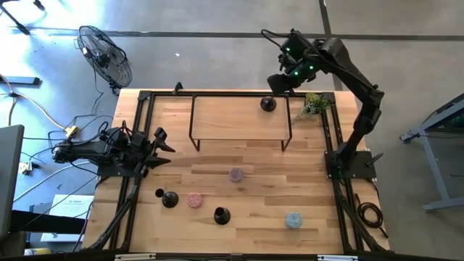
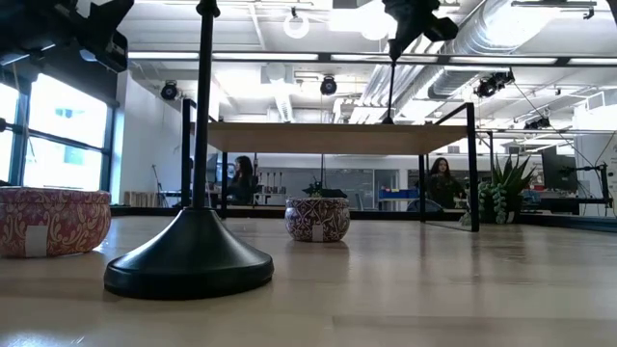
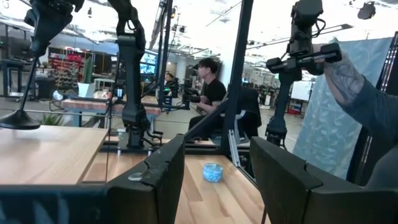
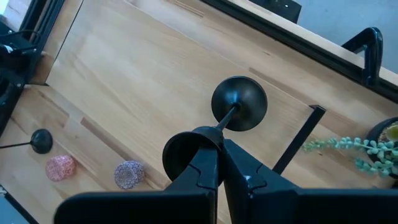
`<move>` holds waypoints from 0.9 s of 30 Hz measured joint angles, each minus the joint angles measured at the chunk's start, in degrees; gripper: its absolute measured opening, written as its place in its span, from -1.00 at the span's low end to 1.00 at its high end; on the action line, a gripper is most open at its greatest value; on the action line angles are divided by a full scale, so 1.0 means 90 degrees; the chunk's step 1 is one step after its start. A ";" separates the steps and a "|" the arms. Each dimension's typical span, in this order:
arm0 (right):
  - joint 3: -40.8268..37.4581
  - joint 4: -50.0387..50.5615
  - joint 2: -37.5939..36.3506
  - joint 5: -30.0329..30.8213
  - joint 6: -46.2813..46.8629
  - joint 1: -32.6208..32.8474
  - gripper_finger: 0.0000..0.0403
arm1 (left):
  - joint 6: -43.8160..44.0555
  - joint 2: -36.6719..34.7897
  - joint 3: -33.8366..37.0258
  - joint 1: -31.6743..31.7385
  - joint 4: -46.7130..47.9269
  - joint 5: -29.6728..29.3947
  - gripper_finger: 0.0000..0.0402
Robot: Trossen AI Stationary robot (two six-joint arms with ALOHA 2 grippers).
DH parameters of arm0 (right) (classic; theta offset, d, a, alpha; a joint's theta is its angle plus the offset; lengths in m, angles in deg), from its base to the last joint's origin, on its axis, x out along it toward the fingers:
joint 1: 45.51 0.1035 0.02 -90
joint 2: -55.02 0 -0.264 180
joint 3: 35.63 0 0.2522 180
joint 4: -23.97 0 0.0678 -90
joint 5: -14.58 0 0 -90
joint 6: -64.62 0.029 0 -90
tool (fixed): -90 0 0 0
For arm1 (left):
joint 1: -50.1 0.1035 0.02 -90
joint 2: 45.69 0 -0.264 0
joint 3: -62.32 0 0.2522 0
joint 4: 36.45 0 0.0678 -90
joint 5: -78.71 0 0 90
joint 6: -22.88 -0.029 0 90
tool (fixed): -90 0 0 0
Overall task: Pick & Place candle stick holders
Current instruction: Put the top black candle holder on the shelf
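— Wooden counter (image 1: 217,170) with a raised shelf (image 1: 239,116) at the back; where did the holder (image 1: 268,104) stand?

— On the shelf's far right end, upright on its round base. Its stem ran straight up into the right claw (image 4: 219,163), which sat directly above it. The wrist view showed the base (image 4: 239,103) below and the cup pinched between the two fingers, so the long axis lay in line with the claw, vertical.

— So that claw was narrow?

— Narrow, closed on the cup. I judged a straight lift, or a straight release, was all the geometry allowed; any sideways pull would tip the thing about its base.

— The other holders?

— Two stood near the counter's front: one (image 1: 170,199) left of a pink tin (image 1: 194,200), one (image 1: 221,215) right of it. Both lay far closer to the left claw (image 1: 161,148), parked at the left edge with fingers partly open, holding nothing.

— And the right arm's reach?

— Well apart from those two.
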 joint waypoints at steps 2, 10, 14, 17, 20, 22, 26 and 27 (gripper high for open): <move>0.0000 0.0002 0.0000 -0.0047 0.0010 0.0000 -1.00 | 0.0001 0.0000 0.0000 0.0000 0.0057 -0.0003 -0.11; 0.0000 0.0000 0.0000 -0.0080 0.0146 0.0006 -1.00 | 0.0001 0.0000 0.0000 0.0000 0.0241 -0.0020 -0.11; -0.0119 -0.0001 -0.0007 -0.0071 0.0172 0.0010 -1.00 | 0.0002 0.0000 0.0000 0.0000 0.0306 -0.0018 -0.11; -0.0279 -0.0001 -0.0005 -0.0035 0.0170 0.0012 -1.00 | 0.0002 0.0002 0.0000 0.0000 0.0332 -0.0018 -0.11; -0.0403 -0.0024 -0.0010 -0.0031 0.0165 0.0053 -1.00 | 0.0002 0.0002 0.0000 0.0000 0.0330 -0.0017 -0.11; -0.0464 -0.0036 -0.0024 -0.0029 0.0170 0.0059 -1.00 | 0.0002 0.0002 0.0001 0.0000 0.0330 -0.0015 -0.11; -0.0481 -0.0036 -0.0024 -0.0029 0.0206 0.0058 -0.99 | 0.0002 0.0002 0.0002 0.0000 0.0334 -0.0015 -0.11; -0.0481 -0.0037 -0.0024 -0.0019 0.0250 0.0058 -0.97 | 0.0002 0.0002 0.0001 0.0000 0.0339 -0.0015 -0.11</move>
